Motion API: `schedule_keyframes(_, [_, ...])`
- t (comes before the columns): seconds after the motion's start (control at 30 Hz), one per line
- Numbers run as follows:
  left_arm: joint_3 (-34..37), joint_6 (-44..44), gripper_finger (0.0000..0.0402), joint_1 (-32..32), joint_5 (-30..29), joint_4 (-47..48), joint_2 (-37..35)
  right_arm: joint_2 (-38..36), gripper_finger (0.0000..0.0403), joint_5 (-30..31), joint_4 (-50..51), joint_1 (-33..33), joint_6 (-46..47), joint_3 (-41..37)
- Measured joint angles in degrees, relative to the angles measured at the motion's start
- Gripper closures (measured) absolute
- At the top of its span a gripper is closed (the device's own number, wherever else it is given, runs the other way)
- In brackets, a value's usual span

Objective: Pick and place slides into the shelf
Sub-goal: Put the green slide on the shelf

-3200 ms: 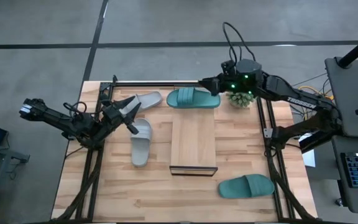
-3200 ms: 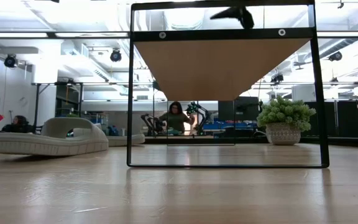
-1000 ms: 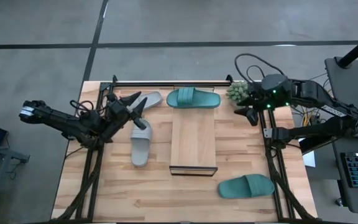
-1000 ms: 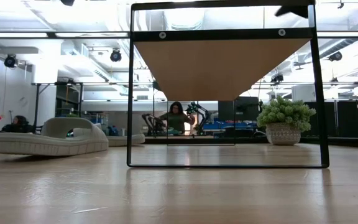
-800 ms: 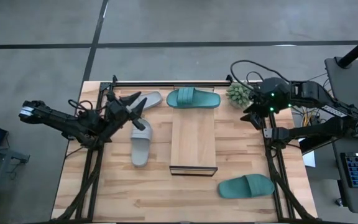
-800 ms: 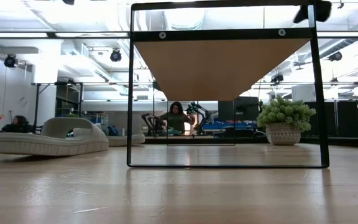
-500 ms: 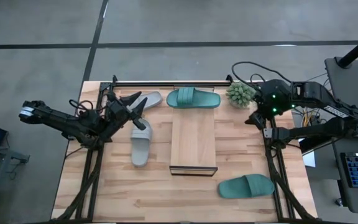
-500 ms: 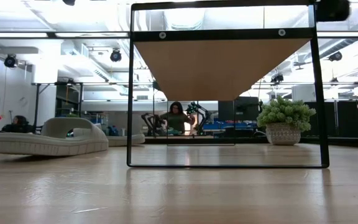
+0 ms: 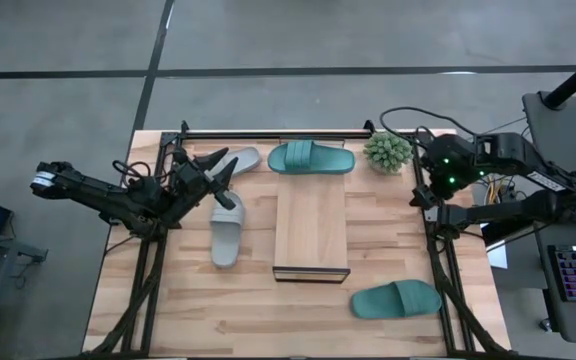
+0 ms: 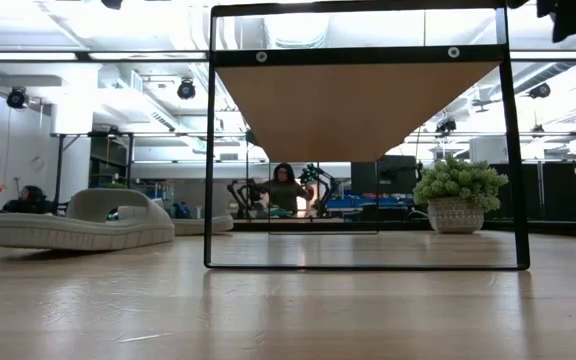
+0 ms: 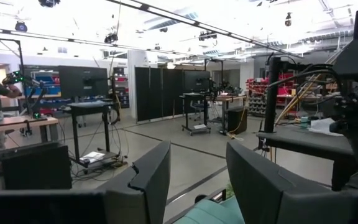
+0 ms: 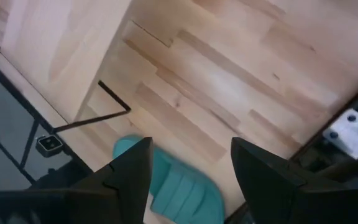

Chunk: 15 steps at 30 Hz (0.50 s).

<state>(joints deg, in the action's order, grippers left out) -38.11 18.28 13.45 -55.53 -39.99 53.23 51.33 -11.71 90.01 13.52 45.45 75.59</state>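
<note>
Teal slide shows between the right jaws (apart, empty); left jaws likewise apart.

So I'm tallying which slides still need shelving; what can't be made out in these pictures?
- Low view: no teal slide shows; right arm cut off by the top edge.
- High view: left gripper covers part of a grey slide; contact unclear.
- Right wrist view: teal slide partly hidden by the right gripper.
- Shelf: underside hidden from above.

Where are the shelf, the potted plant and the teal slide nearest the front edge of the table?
shelf point(image 9: 310, 225), high view, middle of its wooden top.
potted plant point(image 9: 388, 152), high view, green leaves.
teal slide point(image 9: 396, 299), high view, its wide strap.
</note>
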Motion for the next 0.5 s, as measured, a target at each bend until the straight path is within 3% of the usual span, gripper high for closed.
schedule_keyframes(0.2, [0.01, -0.07, 0.0260, 0.00, 0.00, -0.04, 0.00, -0.98, 0.0195, -3.74, -0.67, -1.61, -5.02, -0.02])
schedule_keyframes(0.5, [0.01, -0.13, 0.0260, 0.00, 0.00, -0.04, 0.00, -0.54, 0.0195, -6.32, -10.59, -11.38, 1.11, -0.58])
